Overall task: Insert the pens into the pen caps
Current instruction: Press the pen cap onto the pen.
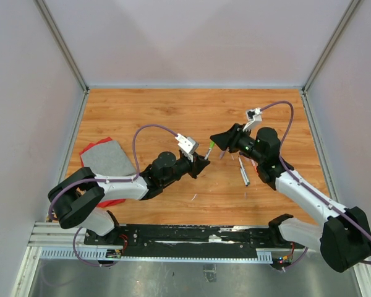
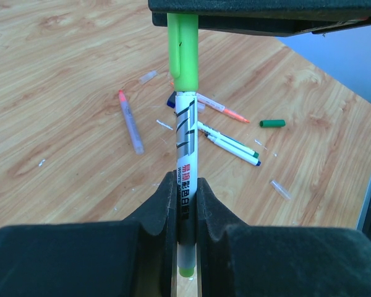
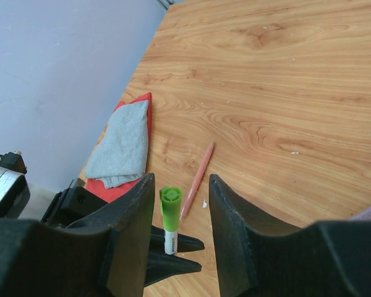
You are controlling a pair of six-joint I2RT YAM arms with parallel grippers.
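**Top external view.** Above the middle of the bench, the left gripper and the right gripper meet nose to nose, with the green-ended pen bridging them. Loose pens lie toward the right edge, and a grey cloth lies at the left edge.

**Left wrist view.** The left gripper is clamped on the lower barrel of the green-ended pen. It holds the pen in line with its fingers, probably so that the free end points squarely at the other arm. A green cap sits over that end, its top passing under the right gripper. Whether the cap is fully seated cannot be told. More loose pens and a dark green cap lie on the bench beneath.

**Right wrist view.** The right gripper has its jaws apart, with a gap on each side of the green cap, so it grips nothing. Straddling the cap would suit either a further push or letting go. A pink pen lies beyond it on the bench.
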